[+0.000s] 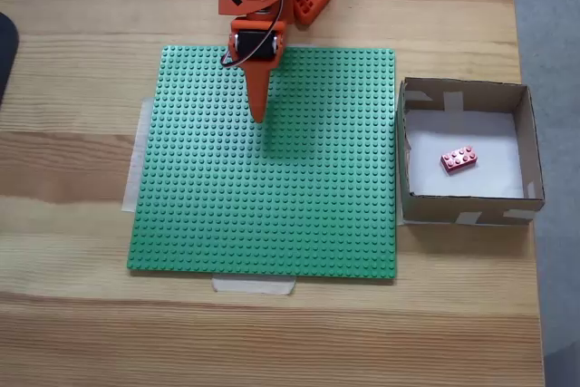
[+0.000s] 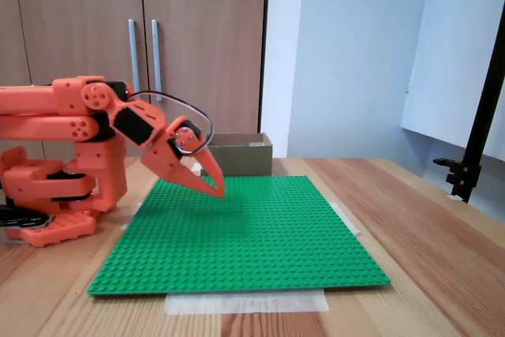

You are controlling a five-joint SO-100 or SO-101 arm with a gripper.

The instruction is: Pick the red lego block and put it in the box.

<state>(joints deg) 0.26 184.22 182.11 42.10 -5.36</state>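
Observation:
The red lego block (image 1: 460, 159) lies on the white bottom of the box (image 1: 467, 207), slightly left of its middle, in a fixed view from above. That brown cardboard box stands right of the green baseplate (image 1: 272, 215). From the side, the box (image 2: 241, 155) shows behind the baseplate (image 2: 237, 242), and the block is hidden inside it. My orange gripper (image 1: 259, 115) hovers over the far part of the baseplate, well left of the box, fingers together and holding nothing. In the side fixed view the gripper (image 2: 217, 189) points down toward the plate.
The arm's orange base (image 2: 47, 195) sits at the table's far edge from above, left in the side view. Pale tape strips (image 1: 254, 285) hold the baseplate to the wooden table (image 1: 72, 314). A black stand (image 2: 473, 140) rises at the right in the side view.

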